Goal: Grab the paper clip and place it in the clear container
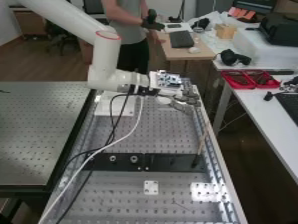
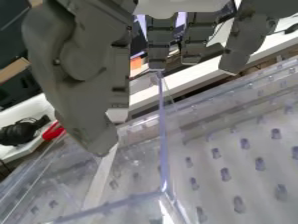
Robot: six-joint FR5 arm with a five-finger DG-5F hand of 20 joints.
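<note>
Rn fingers [image 1: 190, 100] released nr clear cntnr [image 2: 164, 155], perf'd bench [image 1: 116, 190] visible thru it

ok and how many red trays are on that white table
2. They sit side by side on the white table at the high view's right: the left tray and the right tray. Others may be hidden behind the clutter.

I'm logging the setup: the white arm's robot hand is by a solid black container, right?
Not black: the wrist view shows the container is clear, with bench holes visible through it. The white arm and the robot hand by it are right.
</note>
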